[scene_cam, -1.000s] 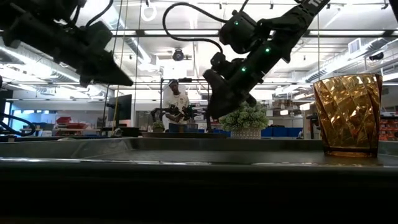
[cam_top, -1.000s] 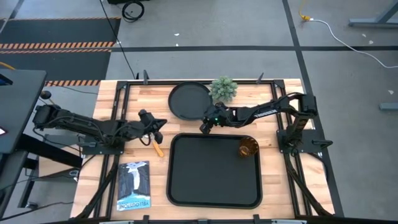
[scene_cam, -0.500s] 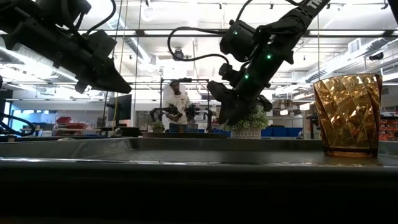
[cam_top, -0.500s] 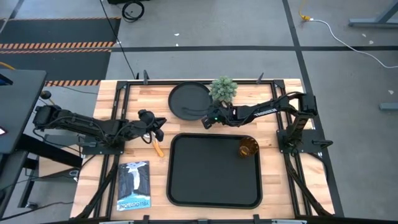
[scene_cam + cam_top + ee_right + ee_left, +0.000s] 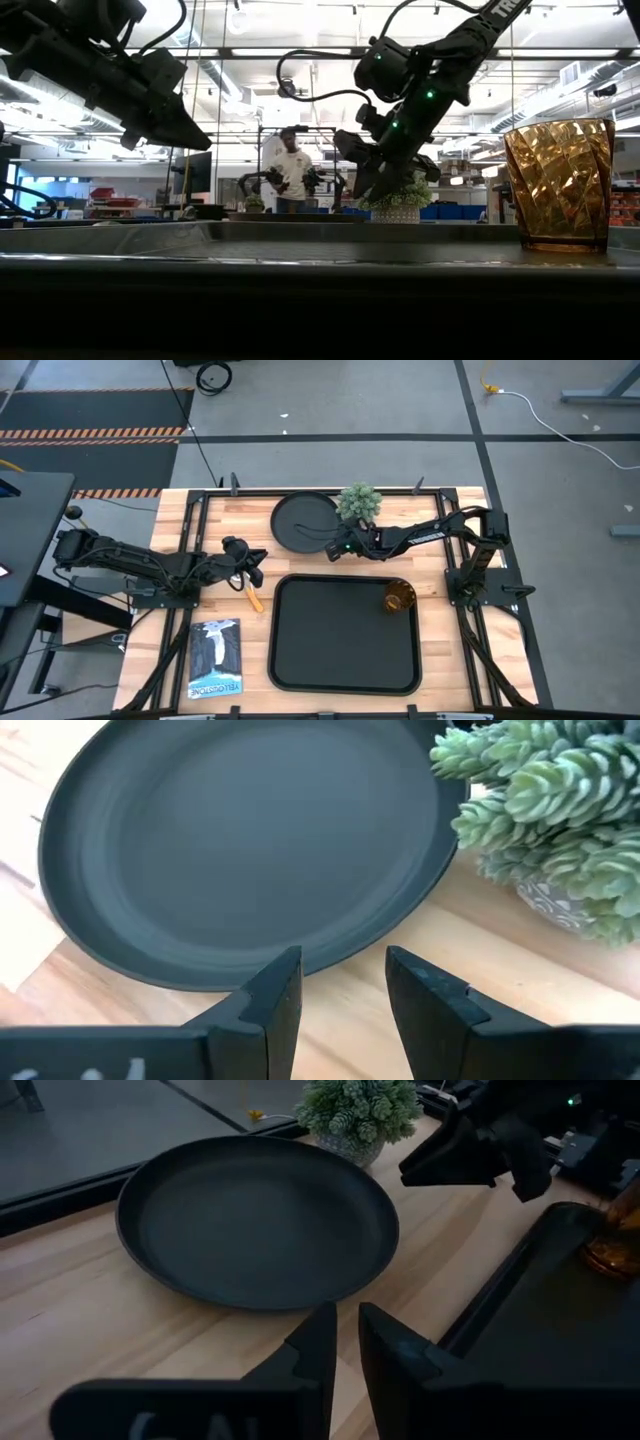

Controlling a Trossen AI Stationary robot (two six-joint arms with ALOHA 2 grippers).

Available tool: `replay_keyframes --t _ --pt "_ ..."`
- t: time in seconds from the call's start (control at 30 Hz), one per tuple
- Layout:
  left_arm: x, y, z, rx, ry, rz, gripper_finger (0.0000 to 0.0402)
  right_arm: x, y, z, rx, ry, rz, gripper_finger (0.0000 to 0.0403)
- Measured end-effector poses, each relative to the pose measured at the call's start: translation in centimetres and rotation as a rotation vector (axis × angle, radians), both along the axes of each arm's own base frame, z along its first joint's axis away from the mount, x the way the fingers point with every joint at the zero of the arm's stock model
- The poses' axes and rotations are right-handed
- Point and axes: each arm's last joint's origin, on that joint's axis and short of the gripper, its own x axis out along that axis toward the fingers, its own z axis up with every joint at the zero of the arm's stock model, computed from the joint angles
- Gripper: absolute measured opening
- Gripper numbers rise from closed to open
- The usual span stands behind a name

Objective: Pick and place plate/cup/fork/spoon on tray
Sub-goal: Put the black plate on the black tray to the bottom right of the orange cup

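Observation:
The round black plate [image 5: 305,520] lies flat on the wooden table beyond the tray's far edge; it also shows in the right wrist view [image 5: 250,850]. My right gripper [image 5: 333,550] is open, and its fingertips [image 5: 343,985] stand just short of the plate's near rim, touching nothing. The amber cup [image 5: 399,597] stands upright in the far right corner of the black tray [image 5: 300,660]. My left gripper [image 5: 255,560] is slightly open and empty, left of the tray and aimed at the plate [image 5: 250,1220]. An orange-handled utensil [image 5: 253,598] lies on the table; fork or spoon, I cannot tell.
A small potted plant [image 5: 359,503] stands at the plate's right edge, close to my right gripper. A book [image 5: 215,657] lies at the near left of the tray. A person stands in the room beyond the table [image 5: 290,165].
My right gripper has gone from above the tray's far edge toward the table's far edge, up to the plate's near rim. The plate, cup and tray have stayed where they were.

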Motion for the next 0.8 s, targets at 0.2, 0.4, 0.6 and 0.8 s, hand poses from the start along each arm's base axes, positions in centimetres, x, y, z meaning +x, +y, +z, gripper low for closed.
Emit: replay_keyframes --t 0.2,0.4,0.6,0.8 --pt "0.0 0.0 0.0 0.006 0.006 -0.003 0.0055 0.6 0.8 0.1 -0.052 0.076 0.299 0.0153" --pt "0.0 0.0 0.0 0.030 0.018 -0.005 0.0055 1.6 1.6 1.2 -0.132 0.150 0.524 0.0153" --pt "0.0 0.1 0.0 0.042 0.024 0.010 0.0055 3.1 1.7 2.0 -0.270 0.334 0.638 0.0153" --pt "-0.5 0.1 0.1 0.080 0.079 -0.032 0.0054 4.7 1.3 0.9 -0.296 0.427 0.756 0.0153"
